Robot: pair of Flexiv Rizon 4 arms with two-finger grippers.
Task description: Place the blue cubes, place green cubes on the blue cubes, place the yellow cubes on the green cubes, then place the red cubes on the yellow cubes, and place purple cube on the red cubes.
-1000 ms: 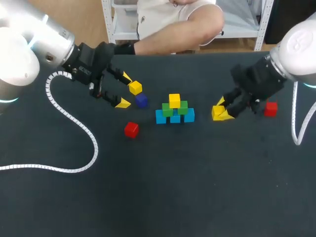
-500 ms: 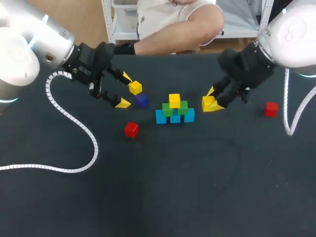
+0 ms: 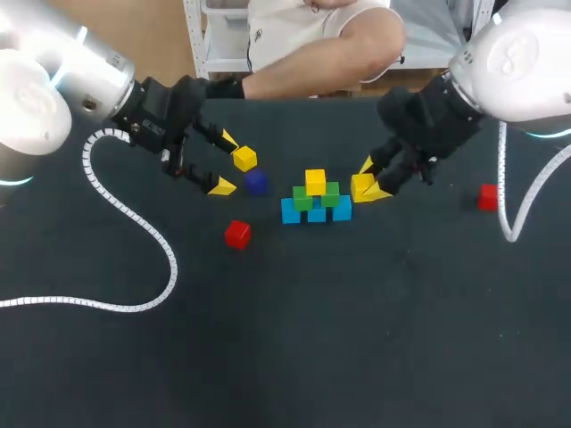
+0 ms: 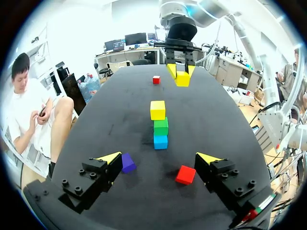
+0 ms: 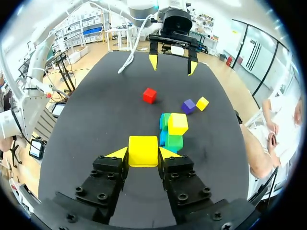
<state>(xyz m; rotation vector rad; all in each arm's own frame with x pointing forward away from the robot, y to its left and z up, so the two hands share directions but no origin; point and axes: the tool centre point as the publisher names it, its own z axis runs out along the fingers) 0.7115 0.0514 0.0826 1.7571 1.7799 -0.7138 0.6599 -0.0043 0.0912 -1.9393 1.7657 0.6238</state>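
Note:
A pyramid stands mid-table: blue cubes [image 3: 317, 214] at the base, green cubes [image 3: 331, 193] on them, one yellow cube [image 3: 315, 181] on top. Just right of it, raised off the table, my right gripper [image 3: 366, 189] is shut on a second yellow cube [image 5: 143, 150]. At the left my left gripper [image 3: 223, 162] stands open, holding nothing. A third yellow cube [image 3: 244, 159] and the purple cube [image 3: 256, 182] lie beside its fingertips. One red cube [image 3: 237, 234] lies in front of the pyramid to the left, another red cube [image 3: 487, 197] far right.
A white coiled cable [image 3: 134, 223] runs from my left arm across the table's left side. In the left wrist view the purple cube [image 4: 127, 163] and the near red cube [image 4: 185, 174] lie between the open fingers and the pyramid [image 4: 160, 126].
My right arm has carried the yellow cube leftward, away from the far red cube and up beside the pyramid. The left arm has kept still.

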